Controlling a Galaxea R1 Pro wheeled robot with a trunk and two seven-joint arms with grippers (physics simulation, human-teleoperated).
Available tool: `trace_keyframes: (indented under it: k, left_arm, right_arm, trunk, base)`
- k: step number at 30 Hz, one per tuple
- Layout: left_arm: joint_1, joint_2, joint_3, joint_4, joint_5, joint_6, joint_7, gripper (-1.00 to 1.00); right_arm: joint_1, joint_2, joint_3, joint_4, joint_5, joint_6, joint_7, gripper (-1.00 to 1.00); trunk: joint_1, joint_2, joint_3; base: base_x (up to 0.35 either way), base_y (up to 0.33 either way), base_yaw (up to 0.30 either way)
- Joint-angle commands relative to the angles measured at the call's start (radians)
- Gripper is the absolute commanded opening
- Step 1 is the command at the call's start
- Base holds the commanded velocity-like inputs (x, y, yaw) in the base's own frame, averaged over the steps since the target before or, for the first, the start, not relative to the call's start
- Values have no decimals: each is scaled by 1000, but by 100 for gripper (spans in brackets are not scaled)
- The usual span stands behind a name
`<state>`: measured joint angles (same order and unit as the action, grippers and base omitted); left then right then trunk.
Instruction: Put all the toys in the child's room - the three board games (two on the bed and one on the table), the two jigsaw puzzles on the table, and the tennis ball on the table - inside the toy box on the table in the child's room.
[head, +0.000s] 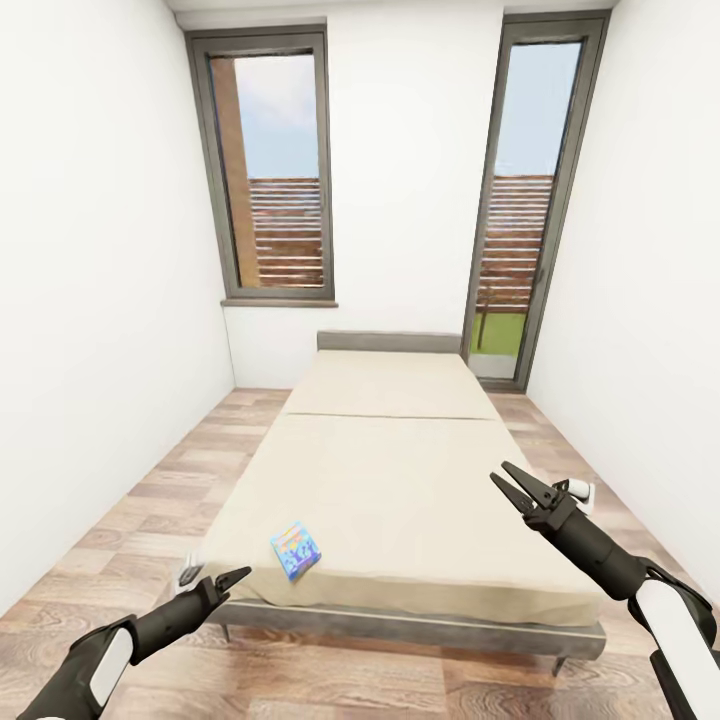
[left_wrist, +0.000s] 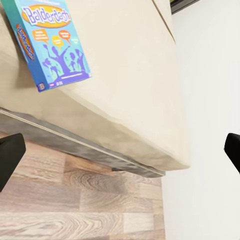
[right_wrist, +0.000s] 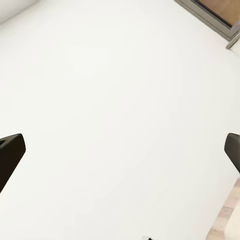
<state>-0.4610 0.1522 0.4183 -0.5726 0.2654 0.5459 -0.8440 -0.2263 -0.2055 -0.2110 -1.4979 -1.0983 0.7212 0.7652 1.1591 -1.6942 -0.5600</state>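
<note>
On the bed (head: 400, 480): one blue board game (head: 295, 549) near the foot edge.
Left gripper (head: 215, 583) and right gripper (head: 520, 490) both spread wide, empty (no container visible).

Narrow room, white walls (head: 90, 300), wood-plank floor (head: 130, 500). Bed (head: 400, 480) centered lengthwise, beige cover, grey frame, low headboard (head: 388, 341) against far wall. Two tall dark-framed windows (head: 268, 170); right one (head: 525, 200) reaches the floor. Daylight, slatted fence outside.

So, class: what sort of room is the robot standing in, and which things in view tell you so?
Most likely a bedroom: a low bed with a beige cover, a blue board game near its foot, a wood-plank floor and tall windows.
</note>
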Motion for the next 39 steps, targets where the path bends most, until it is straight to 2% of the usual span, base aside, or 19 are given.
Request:
trace_keyframes:
  k: [1, 9, 16, 20, 39]
  left_arm:
    - [-1, 0, 2, 0, 5, 8, -2, 100]
    - [-1, 0, 2, 7, 5, 7, -1, 100]
    - [-1, -2, 2, 14, 5, 7, -1, 100]
    - [-1, -6, 2, 14, 5, 6, 1, 100]
    - [-1, -1, 4, 14, 6, 9, 4, 100]
  right_arm:
    - [-1, 0, -1, 0, -4, 6, 1, 100]
    - [1, -11, -4, 0, -12, 22, 18, 100]
    - [14, -14, -5, -4, -9, 26, 137, 100]
    - [16, -13, -5, -2, -5, 23, 164, 100]
    - [17, -1, -4, 1, -2, 10, 167, 100]
  trunk:
    - [4, -8, -4]
    - [35, -64, -29]
    - [61, -113, -51]
    - [77, -141, -64]
    - [150, -274, -123]
  base:
    - [0, 0, 0]
    - [0, 0, 0]
    - [0, 0, 0]
    - [0, 0, 0]
    - [0, 0, 0]
